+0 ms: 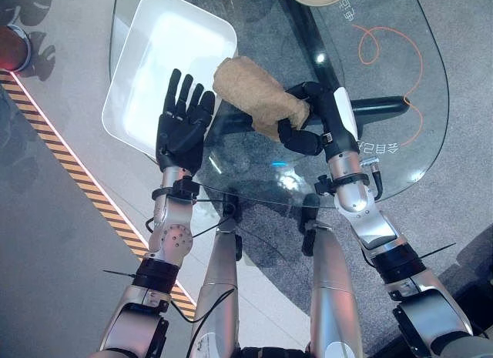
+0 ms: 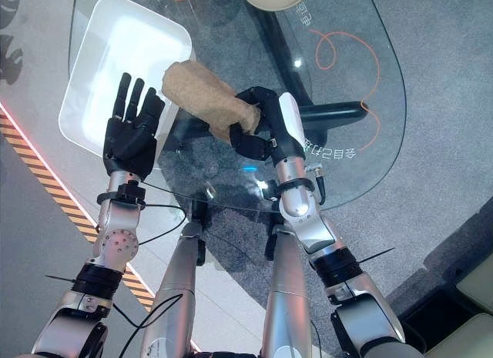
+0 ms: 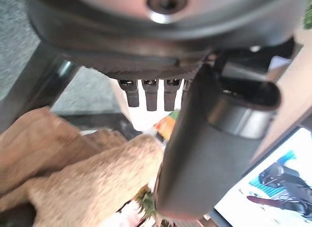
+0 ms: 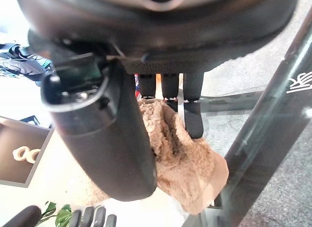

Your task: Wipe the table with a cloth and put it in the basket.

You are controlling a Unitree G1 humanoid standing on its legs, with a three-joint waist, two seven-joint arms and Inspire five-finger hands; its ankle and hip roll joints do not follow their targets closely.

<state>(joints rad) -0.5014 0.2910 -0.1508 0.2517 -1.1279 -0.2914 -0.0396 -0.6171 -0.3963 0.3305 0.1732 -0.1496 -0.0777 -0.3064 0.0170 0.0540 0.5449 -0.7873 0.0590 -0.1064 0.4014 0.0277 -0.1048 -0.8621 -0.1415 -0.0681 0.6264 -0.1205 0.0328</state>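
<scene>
I see the cloth (image 1: 258,96) bunched into a tan roll above the glass table (image 1: 400,154), near the table's middle. Its long axis runs from about ten o'clock to four o'clock in the eye views: the free end points toward ten o'clock, reaching the basket's right rim, and the four o'clock end sits in my right hand (image 1: 312,119). That hand is clenched around the cloth, fingers curled under and thumb over.

The right wrist view adds what the head views hide: the cloth (image 4: 187,163) pressed between the thumb and the fingers (image 4: 194,120), with a loose flap hanging past them.

The white basket (image 1: 142,65), a shallow rectangular tray, lies at ten o'clock of the cloth, hanging partly over the table's left edge. My left hand (image 1: 181,123) hovers flat over the basket's near corner at nine o'clock of the cloth, released, fingers straight and spread. Its wrist view shows the cloth (image 3: 87,183) just past the straight fingers, not touching them.
</scene>
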